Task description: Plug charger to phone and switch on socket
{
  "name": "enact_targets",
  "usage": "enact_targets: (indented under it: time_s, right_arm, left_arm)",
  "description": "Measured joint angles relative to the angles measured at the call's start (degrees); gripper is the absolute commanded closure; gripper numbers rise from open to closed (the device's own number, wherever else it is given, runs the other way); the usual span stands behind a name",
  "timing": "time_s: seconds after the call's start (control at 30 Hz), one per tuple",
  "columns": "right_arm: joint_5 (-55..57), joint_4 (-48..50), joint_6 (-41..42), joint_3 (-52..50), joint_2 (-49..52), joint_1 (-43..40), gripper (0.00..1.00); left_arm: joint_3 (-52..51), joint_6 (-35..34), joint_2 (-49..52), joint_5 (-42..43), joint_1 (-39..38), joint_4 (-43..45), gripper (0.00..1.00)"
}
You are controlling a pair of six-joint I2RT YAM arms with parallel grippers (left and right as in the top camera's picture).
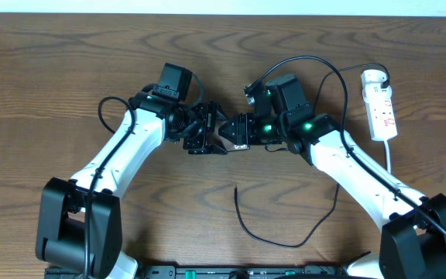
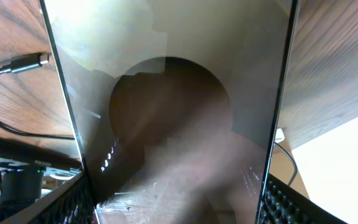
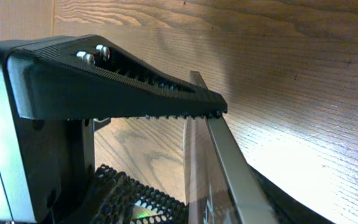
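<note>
The phone (image 1: 228, 136) is held off the table between both grippers at the centre. In the left wrist view its glossy dark face (image 2: 179, 93) fills the frame, and my left gripper (image 2: 173, 208) is shut on its two long edges. My left gripper (image 1: 202, 133) comes from the left and my right gripper (image 1: 246, 130) from the right. In the right wrist view my right gripper (image 3: 229, 205) is closing across the phone's thin edge (image 3: 225, 162). The charger's black cable (image 1: 335, 186) loops over the table, and its free tip (image 1: 236, 188) lies loose. The white socket strip (image 1: 380, 105) lies at far right.
The charger's white adapter (image 1: 373, 77) sits in the far end of the strip. The strip's white cord (image 1: 389, 155) runs toward the front right. The cable's connector tip also shows in the left wrist view (image 2: 33, 62). My left gripper's black finger (image 3: 104, 81) shows in the right wrist view.
</note>
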Motion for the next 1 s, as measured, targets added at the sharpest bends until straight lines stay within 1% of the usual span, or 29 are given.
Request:
enact_targets:
  time_s: [0.13, 0.23, 0.37, 0.43, 0.5, 0.53, 0.63, 0.7, 0.77, 0.83, 1.0]
  right_arm:
    - [0.28, -0.04, 0.04, 0.00, 0.00, 0.98, 0.52]
    - [0.94, -0.44, 0.04, 0.00, 0.00, 1.16, 0.55]
    - [1.92, -1.44, 0.24, 0.00, 0.00, 1.16, 0.64]
    - [2.47, -1.77, 0.24, 0.00, 0.00, 1.16, 0.72]
    - [2.78, -1.79, 0.46, 0.00, 0.00, 1.16, 0.76]
    - [2.97, -1.79, 0.44, 0.00, 0.00, 1.16, 0.79]
    - [3.32, -1.79, 0.46, 0.00, 0.00, 1.16, 0.83]
    - [3.52, -1.79, 0.46, 0.00, 0.00, 1.16, 0.88]
    - [3.74, -1.84, 0.55, 0.00, 0.00, 1.16, 0.90]
    - [4.09, -1.97, 0.85, 0.00, 0.00, 1.16, 0.99]
    - [3.78, -3.93, 0.42, -0.44, 0.11, 1.44, 0.99]
  left_arm:
    - [0.00, -0.11, 0.00, 0.00, -0.20, 0.00, 0.93]
    - [0.00, -0.50, 0.00, 0.00, -0.22, 0.02, 0.93]
    - [0.00, -0.52, 0.00, 0.00, -0.22, 0.02, 0.93]
    - [0.00, -0.52, 0.00, 0.00, -0.22, 0.02, 0.93]
    - [0.00, -0.52, 0.00, 0.00, -0.22, 0.02, 0.93]
    - [0.00, -0.55, 0.00, 0.00, -0.22, 0.02, 0.92]
    - [0.00, -0.66, 0.00, 0.00, -0.22, 0.02, 0.93]
    - [0.00, -0.68, 0.00, 0.00, -0.22, 0.04, 0.93]
    - [0.00, -0.68, 0.00, 0.00, -0.20, 0.04, 0.93]
    - [0.00, -0.68, 0.00, -0.04, -0.20, 0.11, 0.93]
    - [0.48, -0.94, -0.15, -0.68, 0.52, 1.68, 0.93]
